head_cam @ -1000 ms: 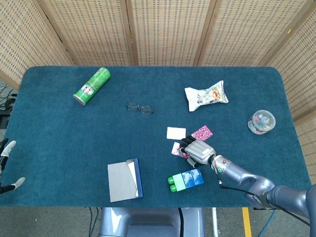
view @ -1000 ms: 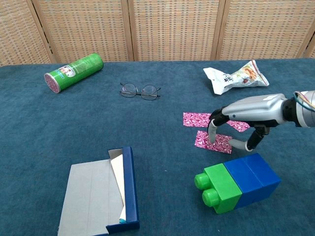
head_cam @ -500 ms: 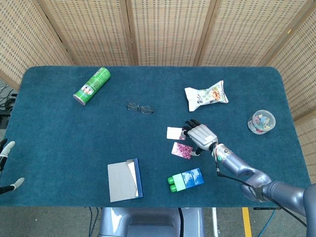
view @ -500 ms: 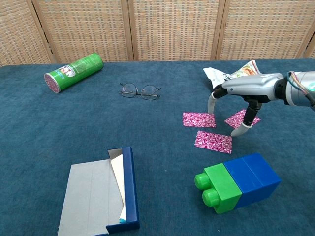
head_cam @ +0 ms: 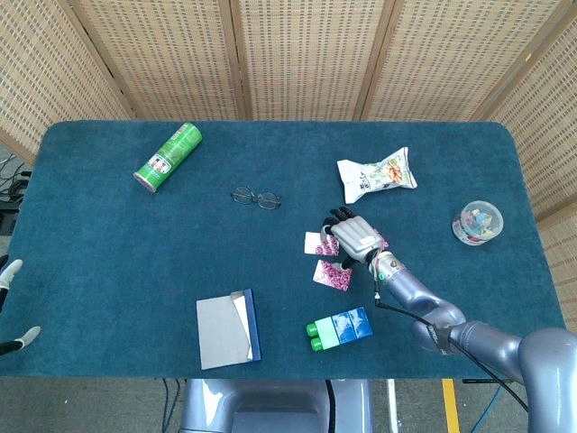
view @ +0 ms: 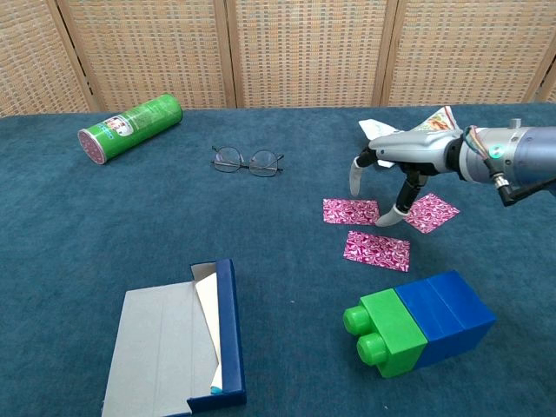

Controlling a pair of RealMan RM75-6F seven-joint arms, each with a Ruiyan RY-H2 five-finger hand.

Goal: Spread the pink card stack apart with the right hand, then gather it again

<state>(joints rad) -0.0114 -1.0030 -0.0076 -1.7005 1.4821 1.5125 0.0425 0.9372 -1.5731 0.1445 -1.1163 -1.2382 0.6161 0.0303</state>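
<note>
Chest view shows the right hand (view: 391, 178) hanging just above the worktop (view: 104, 234), with its fingers (view: 354, 181) apart and bent down, holding nothing. The pink cards (view: 375, 249) are already spread out: three lie flat and apart on the blue cloth. One card is under the fingertips, one is off to the side, and one is nearer the front. The hand's next job, I think, is to pull them back into one pile. That could go badly. The cards are thin and lie flat, so the fingers may slide over a card and not move it. The cloth looks fuzzy, so a card could catch on it and bend or flip over. The front card lies close to the blue and green block (view: 417, 323), so a push that way could jam it against the block. The left hand (head_cam: 11, 307) only peeks in at the edge of the head view, and I cannot tell how its fingers are.
</note>
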